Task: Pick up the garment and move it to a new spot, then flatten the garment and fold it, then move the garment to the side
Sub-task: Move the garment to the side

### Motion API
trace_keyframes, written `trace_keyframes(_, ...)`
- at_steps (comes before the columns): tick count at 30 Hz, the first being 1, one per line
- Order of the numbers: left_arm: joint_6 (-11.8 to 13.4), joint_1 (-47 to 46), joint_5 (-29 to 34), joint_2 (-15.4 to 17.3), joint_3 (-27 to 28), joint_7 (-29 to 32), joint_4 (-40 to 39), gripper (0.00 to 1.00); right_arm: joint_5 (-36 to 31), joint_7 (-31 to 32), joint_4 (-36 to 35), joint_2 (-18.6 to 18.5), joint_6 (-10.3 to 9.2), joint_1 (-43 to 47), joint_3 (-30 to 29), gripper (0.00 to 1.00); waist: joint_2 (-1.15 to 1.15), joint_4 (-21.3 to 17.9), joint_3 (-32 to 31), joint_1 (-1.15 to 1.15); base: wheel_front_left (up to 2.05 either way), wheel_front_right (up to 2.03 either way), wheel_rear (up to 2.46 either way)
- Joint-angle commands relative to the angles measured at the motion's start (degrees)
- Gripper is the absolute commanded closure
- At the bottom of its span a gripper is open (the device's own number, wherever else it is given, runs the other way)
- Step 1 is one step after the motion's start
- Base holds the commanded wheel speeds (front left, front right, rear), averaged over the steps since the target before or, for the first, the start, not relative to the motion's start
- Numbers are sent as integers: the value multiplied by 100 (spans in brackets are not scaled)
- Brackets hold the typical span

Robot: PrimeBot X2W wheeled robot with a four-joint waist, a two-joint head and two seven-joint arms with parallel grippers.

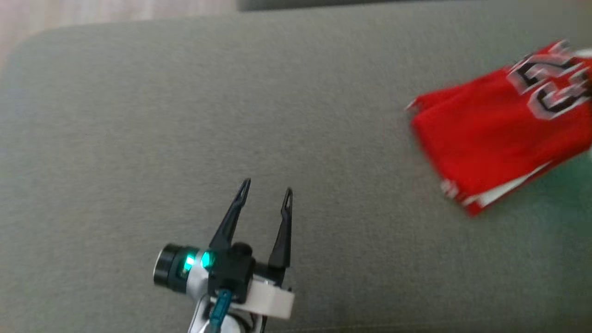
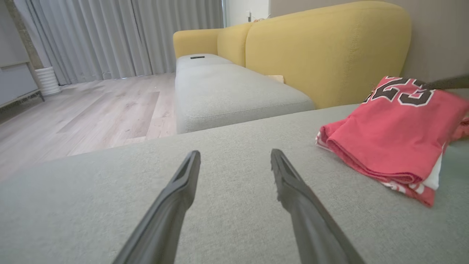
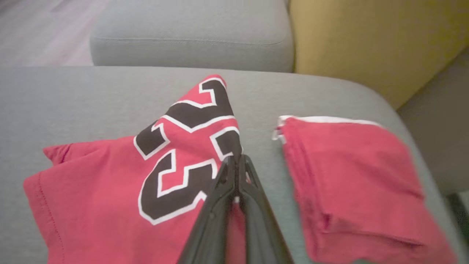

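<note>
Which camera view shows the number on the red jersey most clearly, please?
The right wrist view: the number is large and sharp, beside the right pincer shut on the red jersey. The head view shows it motion-blurred at the right edge; the left wrist view shows it small and foreshortened.

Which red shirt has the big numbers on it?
The red jersey pinched in the right pincer: black numbers edged white. The folded red garment beside it is plain red with white trim.
</note>
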Motion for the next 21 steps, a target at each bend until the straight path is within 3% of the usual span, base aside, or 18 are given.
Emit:
trace_keyframes(1,53,-237,42,-62,96,-70,-186,0,-44,31,-114,-339,-5,-190,34,100,0,-294,317,0,0,0,0)
trace_keyframes(8,194,-693,57,-62,-115,-70,-130,0,-191,159,66,-1157,-5,-1004,176,100,0,-471,702,0,0,0,0)
trace_keyframes(14,268,-892,-1,-62,-271,-70,-80,0,-318,18,391,-1545,-5,-1428,192,100,0,-446,891,0,0,0,0)
trace_keyframes(15,277,-908,-3,-62,-277,-70,-81,0,-379,-17,469,-1571,-5,-1478,211,96,0,-440,918,0,0,0,0)
trace_keyframes(16,281,-921,-1,-62,-277,-70,-80,0,-441,-60,551,-1576,-5,-1528,222,38,0,-431,934,0,0,0,0)
trace_keyframes(17,284,-930,-2,-57,-272,-70,-76,0,-484,-110,629,-1547,-5,-1570,223,0,0,-420,938,0,0,0,0)
trace_keyframes(21,308,-898,-61,-29,-196,-70,-27,0,-625,-428,768,-1181,-5,-1534,301,0,0,-382,740,0,0,0,0)
